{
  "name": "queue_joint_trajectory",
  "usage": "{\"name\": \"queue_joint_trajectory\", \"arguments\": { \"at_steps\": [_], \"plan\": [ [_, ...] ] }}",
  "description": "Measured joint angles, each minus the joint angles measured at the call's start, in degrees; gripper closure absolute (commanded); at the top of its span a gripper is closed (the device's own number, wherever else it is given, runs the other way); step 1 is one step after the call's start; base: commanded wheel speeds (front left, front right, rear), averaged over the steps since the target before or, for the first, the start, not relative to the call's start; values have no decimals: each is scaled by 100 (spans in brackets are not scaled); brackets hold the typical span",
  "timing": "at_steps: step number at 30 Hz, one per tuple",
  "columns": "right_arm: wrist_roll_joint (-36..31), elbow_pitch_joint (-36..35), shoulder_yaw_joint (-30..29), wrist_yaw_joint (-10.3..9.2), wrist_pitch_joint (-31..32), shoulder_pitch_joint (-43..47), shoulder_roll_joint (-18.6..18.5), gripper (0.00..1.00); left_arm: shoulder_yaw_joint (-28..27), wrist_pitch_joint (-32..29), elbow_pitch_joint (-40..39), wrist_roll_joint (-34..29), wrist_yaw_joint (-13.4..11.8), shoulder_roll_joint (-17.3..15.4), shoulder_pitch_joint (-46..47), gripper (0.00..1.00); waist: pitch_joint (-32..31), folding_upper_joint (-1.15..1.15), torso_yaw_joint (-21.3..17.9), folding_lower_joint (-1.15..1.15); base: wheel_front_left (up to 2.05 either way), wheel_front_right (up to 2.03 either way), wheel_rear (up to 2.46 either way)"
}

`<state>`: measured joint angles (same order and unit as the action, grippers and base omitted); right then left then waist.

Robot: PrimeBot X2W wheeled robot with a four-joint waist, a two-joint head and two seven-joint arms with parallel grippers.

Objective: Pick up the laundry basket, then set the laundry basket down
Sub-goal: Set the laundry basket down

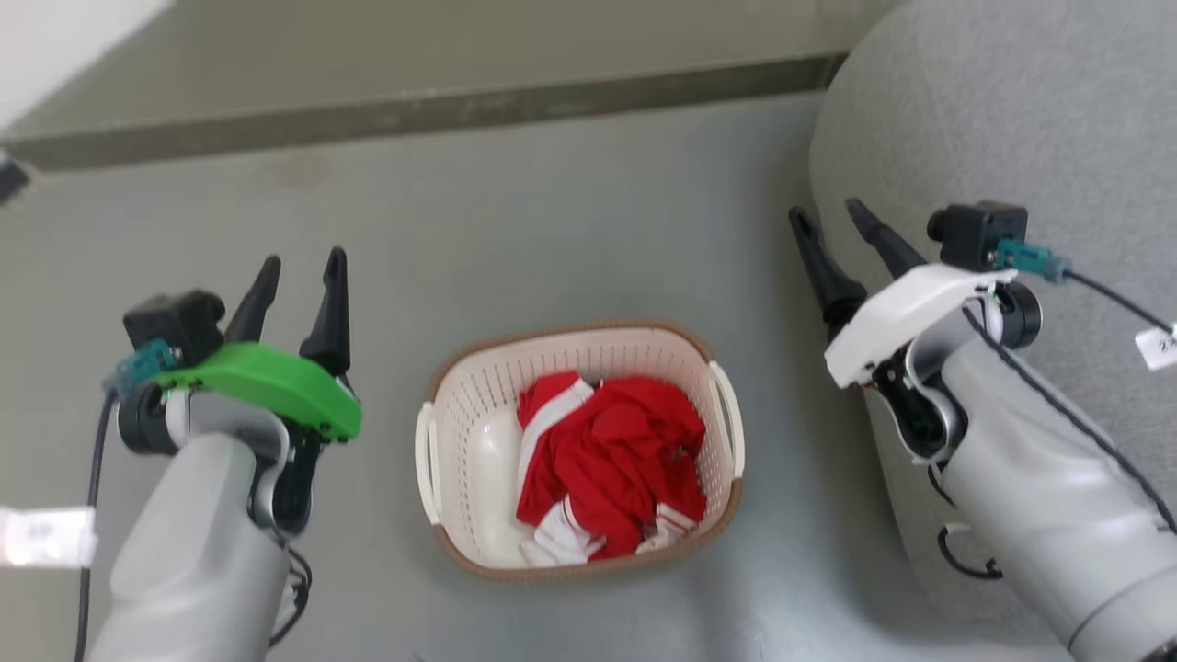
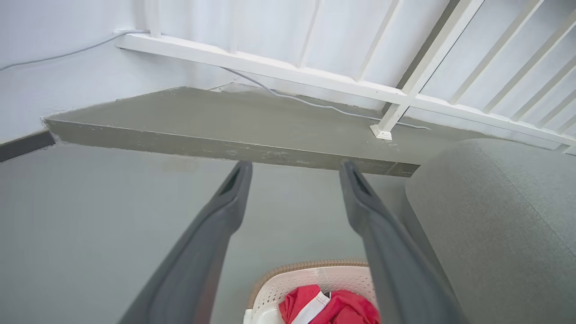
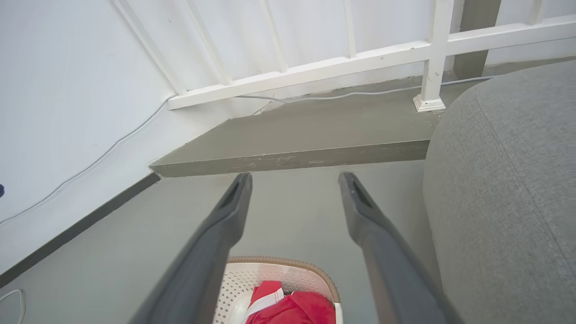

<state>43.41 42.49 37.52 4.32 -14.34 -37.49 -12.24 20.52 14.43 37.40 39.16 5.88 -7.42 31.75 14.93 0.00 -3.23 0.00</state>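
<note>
Perforated glossy plastic laundry basket holds soft red cloth.

The laundry basket is cream-white, dotted with small perforations, with a brown woven-look rim and white loop handles. The garment in it is bright red with white stripes. The left claw has dark fingers and a green cover; the right claw has dark fingers and a white cover. The floor is plain grey, the upholstery speckled grey, and the railing white.

Laundry basket between end effectors, on floor
</note>
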Motion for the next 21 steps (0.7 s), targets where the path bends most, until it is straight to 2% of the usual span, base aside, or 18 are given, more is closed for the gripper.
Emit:
{"name": "queue_joint_trajectory", "arguments": {
  "at_steps": [11, 16, 21],
  "plan": [
    [-609, -923, -505, -200, -1, 883, -34, 0, -500, 0, -1094, -579, -168, -16, -973, 0, -821, 0, 21, 0, 0, 0, 0],
    [-851, -1295, -758, -344, -1, 1211, -67, 0, -636, 0, -1421, -735, -223, 24, -1402, 0, -1089, 0, 24, 0, 0, 0, 0],
    [-1035, -1627, -915, -391, -1, 1416, -111, 0, -783, 0, -1789, -906, -247, 85, -1697, 0, -1247, 0, 14, 0, 0, 0, 0]
  ]
}}
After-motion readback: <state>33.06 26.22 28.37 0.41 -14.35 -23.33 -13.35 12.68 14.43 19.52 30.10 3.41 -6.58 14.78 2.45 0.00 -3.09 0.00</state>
